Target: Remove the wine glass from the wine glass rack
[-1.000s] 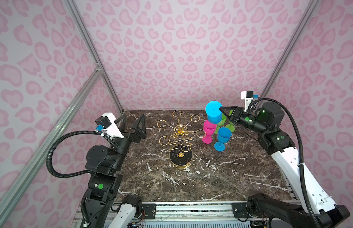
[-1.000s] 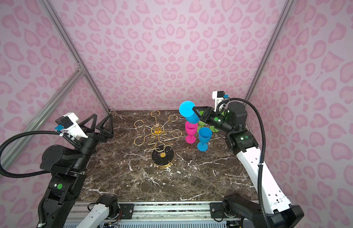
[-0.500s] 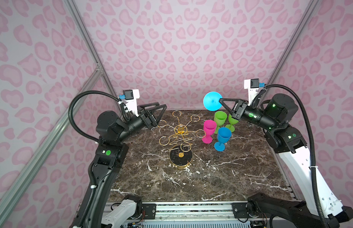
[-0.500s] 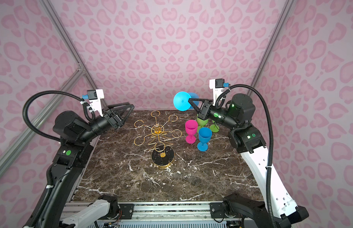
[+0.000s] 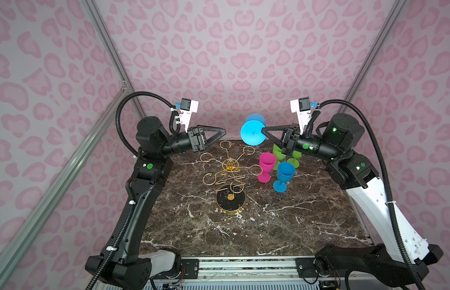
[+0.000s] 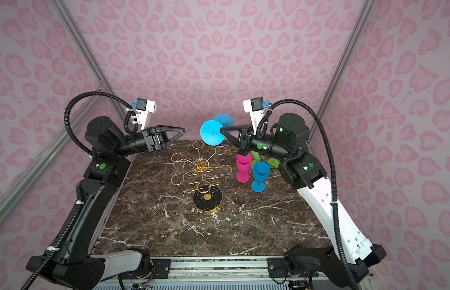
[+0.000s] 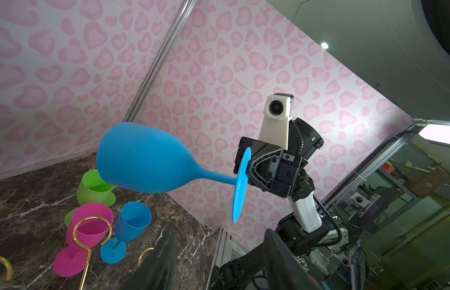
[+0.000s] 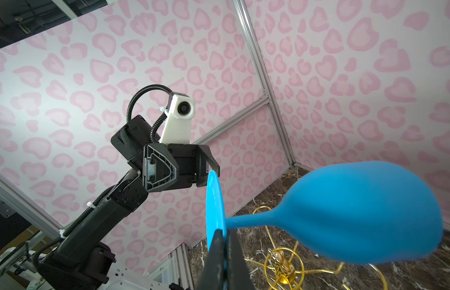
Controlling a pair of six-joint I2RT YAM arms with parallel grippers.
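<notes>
blue wine glass (image 5: 253, 131): off the hooks, lying roughly level in the air above the far edge of the bench (image 5: 269, 226); bowl toward the far wall, foot disc facing the near side. clear of the wire in every view.
right gripper (image 5: 265, 130): clamped on the rim of the foot disc only. its wrist view shows the pinch edge-on, with stem and bowl hanging free out to the side.
left gripper (image 5: 220, 133): jaws apart, nothing between them. level with the glass and near it, tips aimed at the foot, not touching.
wine glass rack (image 5: 230, 165): upright near the middle of the bench, all six hooks bare.
other glasses: pink glass (image 5: 266, 167), small blue glass (image 5: 284, 175) and green glasses (image 5: 278, 155) stand between the rack and the right edge, toward the far right corner. the green ones are partly hidden under the right arm.
stage (judged): removal looks done; a hand-over or set-down remains.
risk, slip: thin edge pinch with the bowl's weight far out, so a jolt or quick swing could pivot the glass in the pads.
risk, knock: left fingers closing off-target could lever the foot out of the pinch.
risk, set-down: lowering on the right could topple the crowded glasses. a low path over the middle could snag a hook and tip the light rack.
</notes>
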